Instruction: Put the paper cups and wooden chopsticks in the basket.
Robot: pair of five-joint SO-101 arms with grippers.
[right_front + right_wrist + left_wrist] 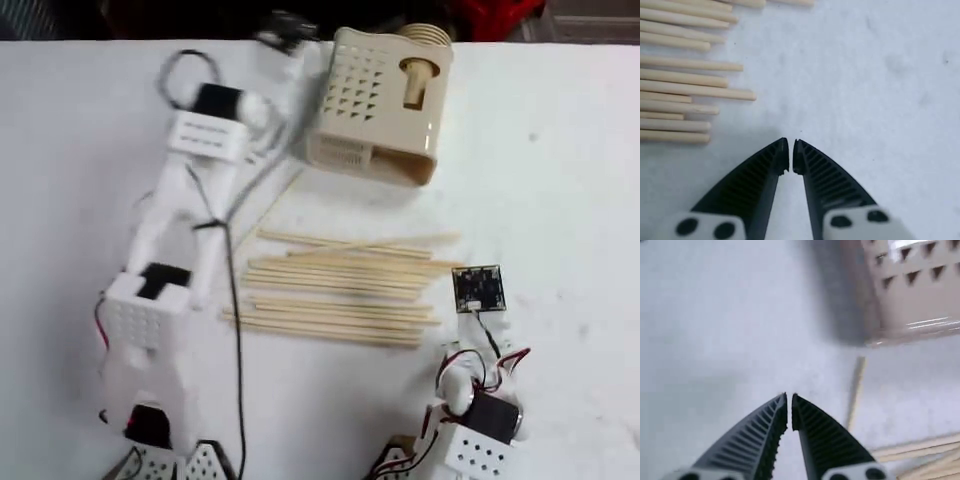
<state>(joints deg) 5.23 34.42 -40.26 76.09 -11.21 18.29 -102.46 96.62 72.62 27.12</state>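
Observation:
Several wooden chopsticks (340, 290) lie side by side in a loose row mid-table. One more chopstick (270, 208) lies at an angle near the beige perforated basket (355, 95), which rests on its side at the back. Paper cups (425, 42) show stacked at the basket's far end, and one cup (413, 82) shows through its side. My left gripper (789, 399) is shut and empty over bare table, with the basket (910, 285) and the lone chopstick (856, 390) just ahead. My right gripper (791, 146) is shut and empty beside the chopstick ends (700, 95).
The white left arm (175, 250) stretches from the front left toward the basket, with a black cable (237, 330) trailing along it. The right arm (478, 420) is folded at the front right, its camera board (478, 288) by the chopstick tips. The table is white.

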